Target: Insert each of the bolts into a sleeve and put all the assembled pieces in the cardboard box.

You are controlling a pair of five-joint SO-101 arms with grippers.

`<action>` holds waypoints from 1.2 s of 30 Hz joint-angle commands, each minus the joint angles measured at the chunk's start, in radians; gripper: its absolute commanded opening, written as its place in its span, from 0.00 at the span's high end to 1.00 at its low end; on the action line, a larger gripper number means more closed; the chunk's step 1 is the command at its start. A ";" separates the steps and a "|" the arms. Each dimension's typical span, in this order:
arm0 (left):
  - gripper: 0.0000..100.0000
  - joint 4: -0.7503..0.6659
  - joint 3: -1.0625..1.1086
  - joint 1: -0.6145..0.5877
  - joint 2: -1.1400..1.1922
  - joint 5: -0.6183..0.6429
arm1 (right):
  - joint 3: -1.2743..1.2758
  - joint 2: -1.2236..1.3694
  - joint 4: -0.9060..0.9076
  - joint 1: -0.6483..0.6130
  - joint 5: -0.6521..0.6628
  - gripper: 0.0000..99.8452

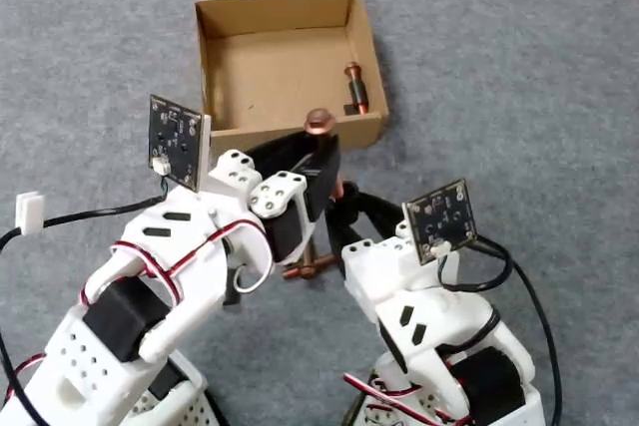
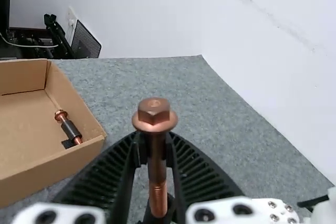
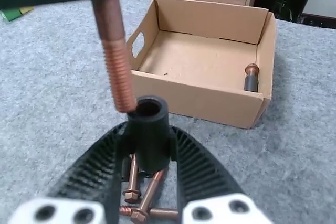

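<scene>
Your left hand [image 2: 154, 141] is squeezed tight on a copper bolt [image 2: 153, 119]. Its two fingers press on the bolt's smooth neck, just under the head, and the head points up. Your right hand [image 3: 149, 129] is squeezed on a black sleeve [image 3: 151, 148], which stands upright with its hole facing up. The threaded tip of the bolt sits right at the edge of that hole. You cannot tell if it has gone in at all.

The cardboard box [image 1: 270, 67] sits on the grey bench [image 1: 519, 97], just past both hands. One finished piece [image 1: 355, 90], a bolt in a sleeve, lies inside against a side wall.

Some loose bolts [image 3: 139, 192] lie on the bench under your right hand. The sleeve and the fingers hide parts of them, so they are hard to count. From the high view, the arms cover most of both hands, and the sleeve is hard to make out there. In the left wrist view, the bolt's bottom end is just in view.
</scene>
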 commanded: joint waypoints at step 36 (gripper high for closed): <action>0.98 0.051 0.046 0.003 -0.024 0.003 | -0.012 -0.004 0.026 -0.041 -0.008 1.00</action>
